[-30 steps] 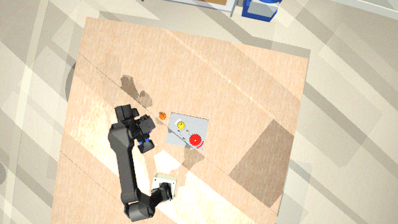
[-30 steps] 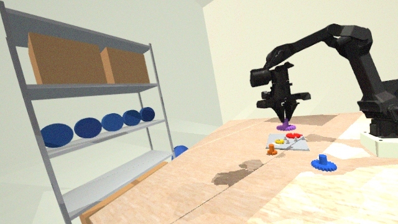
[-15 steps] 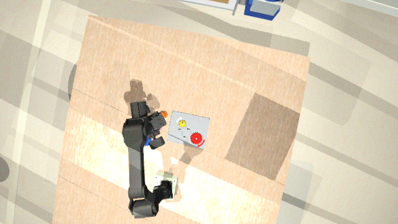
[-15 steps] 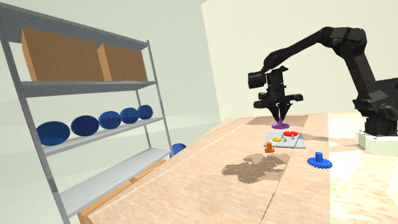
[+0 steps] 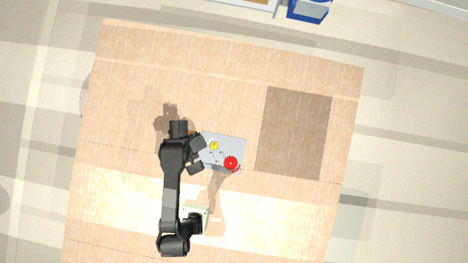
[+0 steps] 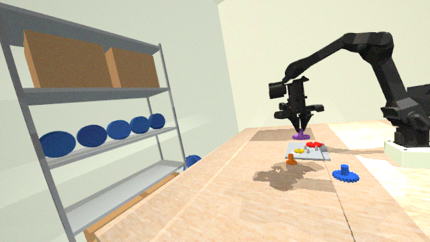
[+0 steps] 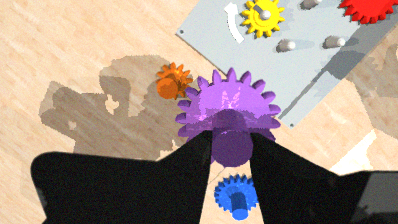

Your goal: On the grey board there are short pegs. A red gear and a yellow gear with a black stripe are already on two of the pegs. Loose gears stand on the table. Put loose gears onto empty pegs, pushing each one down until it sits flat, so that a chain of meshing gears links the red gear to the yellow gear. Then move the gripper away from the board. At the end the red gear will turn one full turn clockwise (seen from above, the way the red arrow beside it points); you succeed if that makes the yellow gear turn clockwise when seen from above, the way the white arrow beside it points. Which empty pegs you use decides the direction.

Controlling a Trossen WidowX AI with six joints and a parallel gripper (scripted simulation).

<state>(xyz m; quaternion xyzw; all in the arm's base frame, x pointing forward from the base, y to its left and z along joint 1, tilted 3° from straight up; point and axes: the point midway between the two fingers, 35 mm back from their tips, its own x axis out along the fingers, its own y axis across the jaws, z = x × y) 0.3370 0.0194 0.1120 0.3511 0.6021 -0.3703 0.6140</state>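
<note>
My gripper [image 6: 299, 130] [image 7: 230, 139] is shut on the stem of the purple gear [image 6: 301, 137] [image 7: 230, 97] and holds it above table height, beside the board's near edge in the wrist view. The grey board [image 5: 234, 140] [image 7: 210, 35] carries the red gear [image 5: 232, 161] [image 6: 314, 144] [image 7: 369, 7] and the smaller yellow gear [image 5: 212, 144] [image 6: 298, 150] [image 7: 263, 18]. Three empty pegs stand between them, one of them a peg [image 7: 286, 45] [image 5: 211, 153] near the yellow gear. The orange gear [image 6: 291, 161] [image 7: 173, 80] and the blue gear [image 6: 345, 175] [image 7: 236, 192] stand on the table.
The orange gear stands close beside the board's edge. The blue gear is farther off. The arm's shadow falls over the table and part of the board. The arm's base [image 5: 186, 209] [image 6: 403, 158] stands on the table. A shelf rack [image 6: 97, 94] stands beyond the table.
</note>
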